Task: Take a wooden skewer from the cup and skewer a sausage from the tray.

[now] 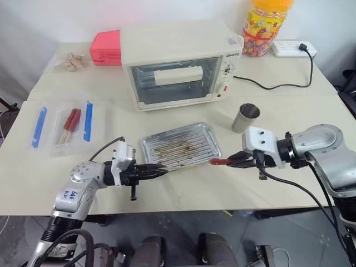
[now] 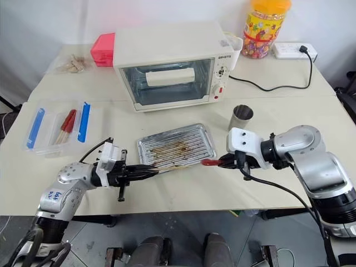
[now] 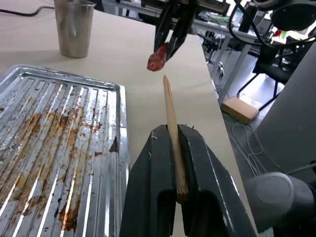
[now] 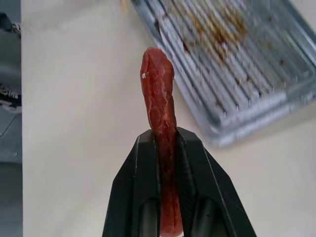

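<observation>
silver arms w/ white wrist blocks, black fingers (image 3: 197,197), black cables.

Bright, even light (soft shadows), glare on the tray (image 1: 181,146)

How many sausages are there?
3: one sausage is gripped in the right gripper beside the tray, and two on sticks lie in the clear box. Others may be hidden.
</observation>
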Motion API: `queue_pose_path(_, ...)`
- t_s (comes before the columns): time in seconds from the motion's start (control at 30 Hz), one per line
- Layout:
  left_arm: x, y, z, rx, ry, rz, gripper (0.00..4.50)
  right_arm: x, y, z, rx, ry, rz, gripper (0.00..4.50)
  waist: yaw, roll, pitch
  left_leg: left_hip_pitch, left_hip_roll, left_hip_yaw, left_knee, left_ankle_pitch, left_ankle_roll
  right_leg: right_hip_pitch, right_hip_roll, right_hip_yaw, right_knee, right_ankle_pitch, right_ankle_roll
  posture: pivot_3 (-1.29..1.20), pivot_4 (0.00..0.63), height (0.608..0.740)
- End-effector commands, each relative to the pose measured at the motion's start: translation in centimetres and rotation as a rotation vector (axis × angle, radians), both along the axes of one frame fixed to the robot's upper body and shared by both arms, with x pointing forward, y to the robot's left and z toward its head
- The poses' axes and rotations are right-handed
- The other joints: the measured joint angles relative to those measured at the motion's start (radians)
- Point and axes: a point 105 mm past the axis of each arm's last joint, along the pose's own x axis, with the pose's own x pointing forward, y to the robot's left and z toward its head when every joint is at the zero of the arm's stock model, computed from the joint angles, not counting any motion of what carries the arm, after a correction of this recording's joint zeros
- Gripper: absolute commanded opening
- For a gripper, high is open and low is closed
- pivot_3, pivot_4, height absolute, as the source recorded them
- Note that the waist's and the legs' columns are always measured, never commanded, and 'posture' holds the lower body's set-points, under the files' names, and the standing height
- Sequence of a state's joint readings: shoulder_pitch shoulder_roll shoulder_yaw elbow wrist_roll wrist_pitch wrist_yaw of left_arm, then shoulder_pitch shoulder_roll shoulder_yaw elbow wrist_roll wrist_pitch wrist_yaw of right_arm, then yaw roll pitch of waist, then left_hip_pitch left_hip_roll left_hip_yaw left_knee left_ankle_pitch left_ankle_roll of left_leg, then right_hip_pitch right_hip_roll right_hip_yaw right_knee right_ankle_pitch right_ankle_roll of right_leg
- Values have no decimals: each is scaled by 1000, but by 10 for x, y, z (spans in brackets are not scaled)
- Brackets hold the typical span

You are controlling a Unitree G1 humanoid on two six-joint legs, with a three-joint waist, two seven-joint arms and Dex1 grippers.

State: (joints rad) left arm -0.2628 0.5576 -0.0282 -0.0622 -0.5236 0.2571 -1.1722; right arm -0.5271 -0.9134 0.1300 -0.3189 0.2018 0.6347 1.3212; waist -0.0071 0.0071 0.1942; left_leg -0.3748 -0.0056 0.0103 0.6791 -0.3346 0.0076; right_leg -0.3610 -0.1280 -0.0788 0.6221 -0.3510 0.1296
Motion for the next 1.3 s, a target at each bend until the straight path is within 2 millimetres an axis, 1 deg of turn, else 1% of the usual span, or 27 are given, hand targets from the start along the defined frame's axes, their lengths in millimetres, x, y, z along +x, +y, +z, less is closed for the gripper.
queue_pose_path(0.03,0,-4,5,-11,-33,-15,0,-6,10,7,20,-19,30,143,6,0,0,0,0,0,0,0,0,0,0,0,0,0,0,0,150,740)
queue_pose_path(0.4,0,-6,7,-28,-49,2,0,-9,23,4,46,4,58,143,9,-1,0,0,0,-1,1,0,0,1,0,-1,0,0,0,0,150,740)
queue_pose_path(0.63,0,-5,8,-33,-51,6,0,-11,25,5,61,22,64,143,10,-1,0,0,0,-1,2,0,0,1,0,-1,0,0,0,0,150,740)
queue_pose_path(0.93,-2,-4,9,-50,-46,11,0,-5,9,6,53,21,25,143,9,-1,0,0,0,-1,2,0,1,1,0,-1,0,0,0,0,150,740)
queue_pose_path(1.13,-1,-4,11,-62,-47,11,0,0,0,-1,66,40,4,143,9,-1,0,0,0,-1,2,0,1,1,0,-1,0,0,0,0,150,740)
queue_pose_path(1.3,-1,-4,11,-63,-44,12,0,-1,-2,-3,88,47,33,143,9,-1,0,0,0,-1,2,0,1,1,0,-1,0,0,0,0,150,740)
